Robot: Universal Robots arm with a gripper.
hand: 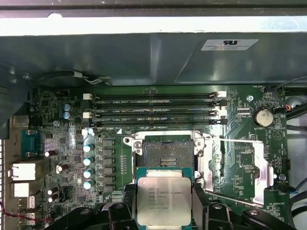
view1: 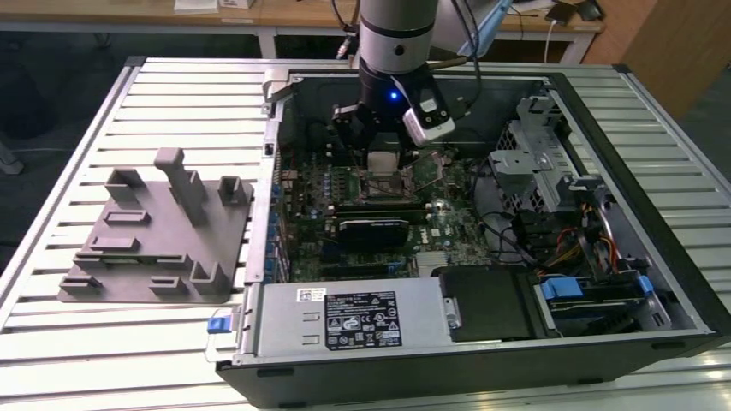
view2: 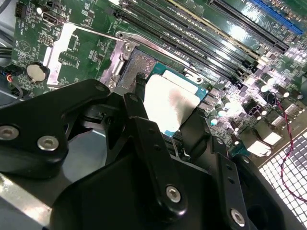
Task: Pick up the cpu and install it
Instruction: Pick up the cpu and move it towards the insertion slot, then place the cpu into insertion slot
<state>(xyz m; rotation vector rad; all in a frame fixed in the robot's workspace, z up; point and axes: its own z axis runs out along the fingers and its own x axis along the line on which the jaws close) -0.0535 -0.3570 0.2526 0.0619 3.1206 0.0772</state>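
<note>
One cpu is clamped between the two fingers of the end effector, close to the single open socket but not seated in it. Four memory slots lie beyond the socket. In the exterior view the arm stands upright, reaching down into the open computer case, and one grey fixture block sits well apart on the slatted surface.

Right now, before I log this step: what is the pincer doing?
Pincer: shut on the cpu, which is not yet seated in the empty socket.
</note>
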